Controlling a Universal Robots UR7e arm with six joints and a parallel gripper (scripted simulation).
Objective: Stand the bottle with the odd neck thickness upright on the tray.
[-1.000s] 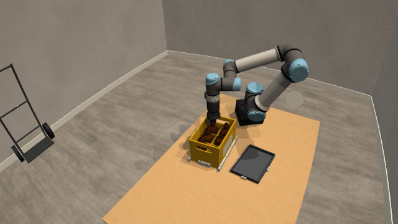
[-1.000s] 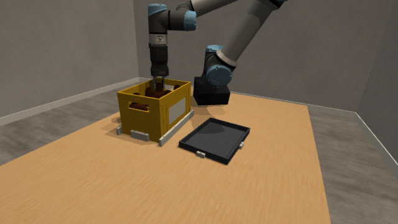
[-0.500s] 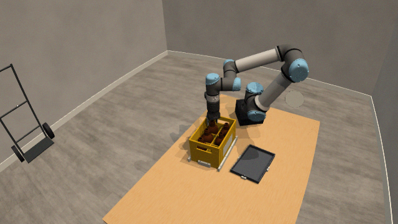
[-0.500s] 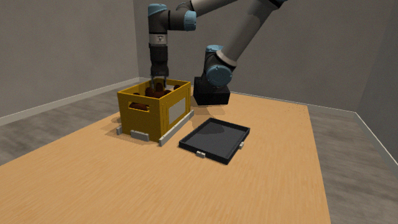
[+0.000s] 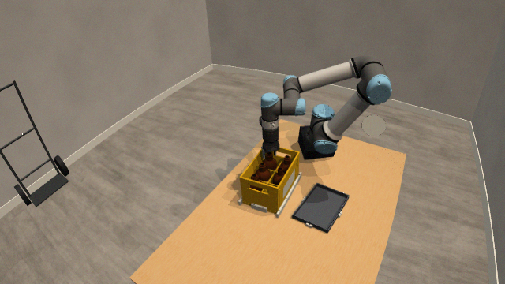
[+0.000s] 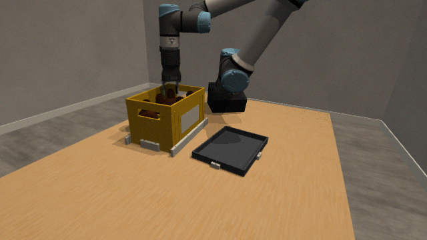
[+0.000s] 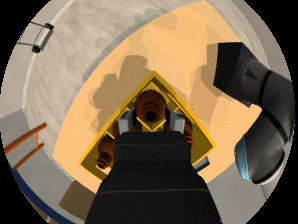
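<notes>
My gripper point(image 5: 270, 155) point(image 6: 170, 91) point(image 7: 150, 112) is spread around one bottle's neck point(image 7: 151, 115); crate walls point(image 5: 258, 197) point(image 6: 150, 128) point(image 7: 184, 109) and neighbouring bottles point(image 5: 263, 173) point(image 7: 103, 161) crowd it.

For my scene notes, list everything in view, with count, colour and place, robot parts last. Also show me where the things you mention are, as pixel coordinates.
Bottles: five, brown, standing in the crate.
Crate point(image 5: 258, 200) point(image 6: 150, 130): one, yellow, on the table beside the tray.
Tray point(image 5: 321, 207) point(image 6: 231, 150): one, dark grey, flat on the table.
Strips and small blocks: several, light grey, along the bases of crate and tray.
Table point(image 5: 237, 244) point(image 6: 200, 200): one, light wood, under crate, tray and arm.
Hand truck point(image 5: 49, 190): one, black, on the floor near the wall.
Arm point(image 5: 325, 76) point(image 6: 170, 25): one, grey with blue caps, on a black base.
Gripper point(image 5: 270, 155) point(image 6: 170, 91) point(image 7: 150, 112): one, dark, open over the crate.
</notes>
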